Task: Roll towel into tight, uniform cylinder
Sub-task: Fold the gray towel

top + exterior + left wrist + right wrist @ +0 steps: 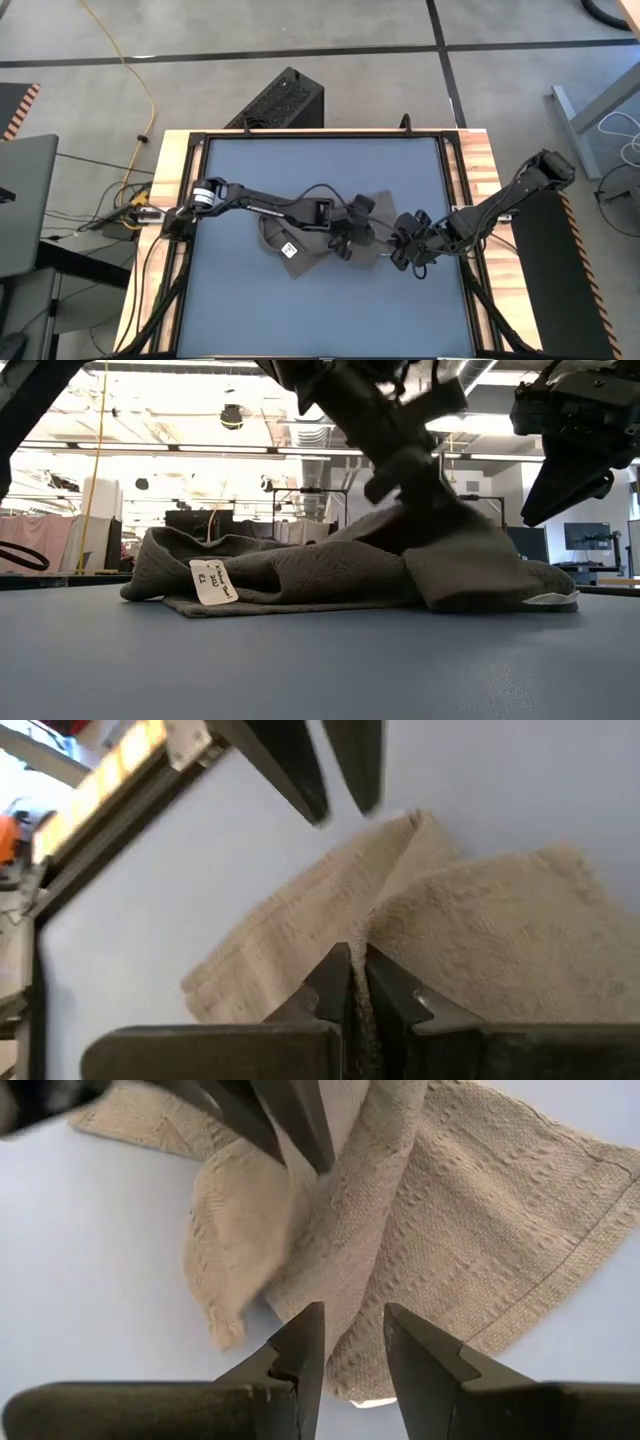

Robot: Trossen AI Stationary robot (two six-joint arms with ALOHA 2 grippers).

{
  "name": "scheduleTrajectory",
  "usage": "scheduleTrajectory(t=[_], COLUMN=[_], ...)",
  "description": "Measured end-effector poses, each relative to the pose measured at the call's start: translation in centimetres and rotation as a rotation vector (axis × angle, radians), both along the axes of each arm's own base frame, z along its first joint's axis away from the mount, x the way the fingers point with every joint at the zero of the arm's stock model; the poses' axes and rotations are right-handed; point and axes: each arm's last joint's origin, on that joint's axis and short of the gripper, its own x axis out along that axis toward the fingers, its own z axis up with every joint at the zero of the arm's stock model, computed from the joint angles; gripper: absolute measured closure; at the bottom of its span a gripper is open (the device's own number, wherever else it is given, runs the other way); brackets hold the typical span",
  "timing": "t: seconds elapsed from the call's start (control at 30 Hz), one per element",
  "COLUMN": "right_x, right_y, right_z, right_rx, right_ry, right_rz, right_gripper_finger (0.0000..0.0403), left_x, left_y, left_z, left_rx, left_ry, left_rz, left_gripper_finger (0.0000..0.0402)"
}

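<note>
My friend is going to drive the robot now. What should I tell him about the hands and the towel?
Left hand: shut, pinching a fold of the towel near the middle of the table.
Right hand: open, holding nothing, hovering over the towel's right edge.
Towel: lying crumpled and bunched mid-table, white tag showing on its front side.
Done: nothing rolled yet.
Left: flatten the towel, then roll it into a tight, even cylinder.

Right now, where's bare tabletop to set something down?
Free: the strip between the towel and the table's near edge, the far strip beyond it, and the left side under the left arm's base. Crowded: centre-right, where the left tool pinches the towel and the right tool hangs beside it.
</note>
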Motion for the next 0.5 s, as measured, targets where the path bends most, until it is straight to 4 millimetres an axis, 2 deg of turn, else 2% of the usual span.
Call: scheduleTrajectory(t=[0.2, 0.37, 0.5], right_x=[0.0, 0.0, 0.0], right_y=[0.0, -0.1, -0.2], right_z=[0.0, 0.0, 0.1], right_rx=[-0.003, -0.03, -0.099], right_ry=[0.0, -0.006, -0.025], right_rz=[-0.001, -0.003, -0.006], right_gripper_finger=[0.0271, 0.0271, 0.0271], left_x=[-2.3, -5.4, -8.8], left_y=[1.1, 2.9, 4.4], left_z=[5.0, 9.1, 11.6], left_rx=[-0.132, -0.309, -0.475], left_ry=[-0.016, -0.014, -0.109], left_rz=[-0.042, -0.106, -0.202], left_gripper_finger=[0.0401, 0.0401, 0.0401])
